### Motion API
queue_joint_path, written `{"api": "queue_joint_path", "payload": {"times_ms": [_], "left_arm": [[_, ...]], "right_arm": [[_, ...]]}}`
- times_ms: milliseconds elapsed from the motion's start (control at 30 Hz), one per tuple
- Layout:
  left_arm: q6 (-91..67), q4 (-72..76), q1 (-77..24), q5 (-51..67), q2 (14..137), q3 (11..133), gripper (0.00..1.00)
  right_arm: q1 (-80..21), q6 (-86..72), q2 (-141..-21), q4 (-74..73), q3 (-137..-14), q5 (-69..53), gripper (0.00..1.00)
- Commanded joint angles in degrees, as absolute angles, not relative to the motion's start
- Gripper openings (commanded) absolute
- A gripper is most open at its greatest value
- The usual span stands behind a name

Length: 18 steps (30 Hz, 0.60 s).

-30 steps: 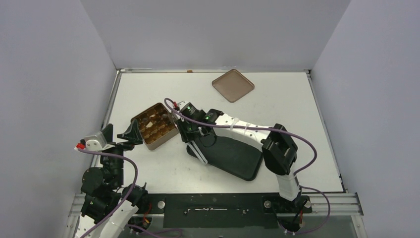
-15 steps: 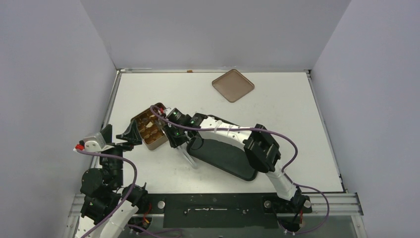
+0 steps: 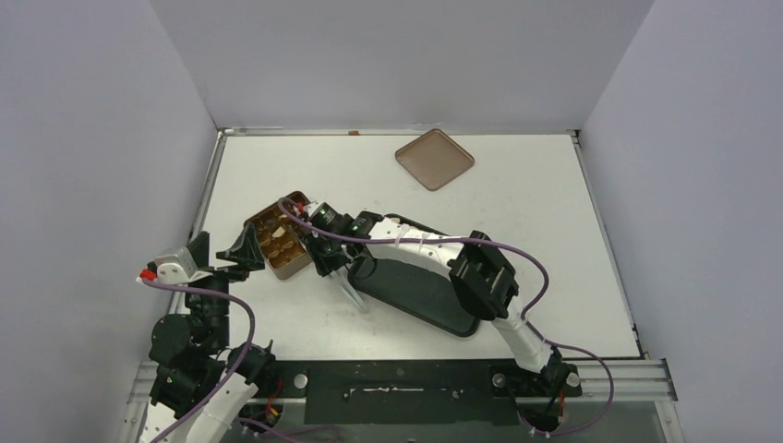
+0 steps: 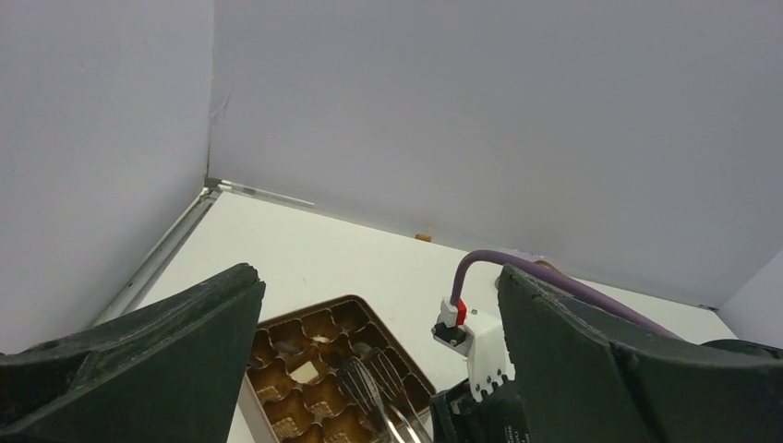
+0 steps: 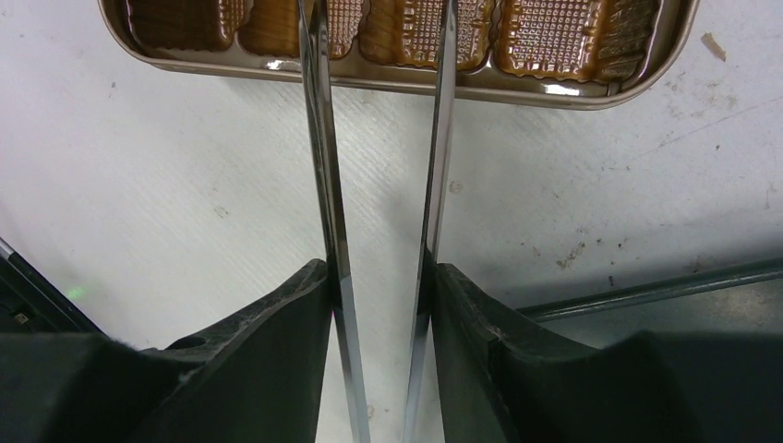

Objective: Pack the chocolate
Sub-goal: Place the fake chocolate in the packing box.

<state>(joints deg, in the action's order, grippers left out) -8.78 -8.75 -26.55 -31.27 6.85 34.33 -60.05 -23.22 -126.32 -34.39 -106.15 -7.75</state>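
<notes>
The gold-brown tin (image 3: 288, 268) sits left of centre, its ribbed cells showing in the left wrist view. A cream-white chocolate (image 4: 304, 371) lies in one cell, and a darker piece (image 4: 285, 347) in another. My right gripper (image 3: 325, 251) is shut on metal tongs (image 5: 319, 138), whose two arms reach over the tin's near rim (image 5: 388, 88). The tong tips (image 4: 369, 374) hover above the cells; I cannot tell whether anything is between them. My left gripper (image 3: 224, 249) stands open just left of the tin, with nothing held.
A flat brown square lid (image 3: 434, 159) lies at the back right. A black tray (image 3: 429, 291) sits under the right arm's forearm, right of the tin. Grey walls close in the table on three sides.
My right gripper carried the tongs leftward from above the black tray to over the tin, then nearly stopped. The left arm has not moved.
</notes>
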Motion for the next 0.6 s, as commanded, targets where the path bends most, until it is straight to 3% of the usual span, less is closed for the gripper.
{"api": "queue_joint_path", "payload": {"times_ms": [0, 367, 567], "left_arm": [[-8.96, -8.00, -26.81, -31.52, 6.13, 35.06, 0.97], [-8.88, -8.00, -26.81, -31.38, 6.41, 35.07, 0.97], [-8.94, -7.96, -26.81, -30.98, 6.54, 34.98, 0.97]], "right_arm": [[-60.21, -23.56, -125.42, -33.13, -109.42, -5.76, 0.42], [-60.21, -22.68, -121.72, -33.90, -109.30, -6.19, 0.40], [-60.12, -22.25, -114.86, -33.63, -103.39, -5.78, 0.39]]}}
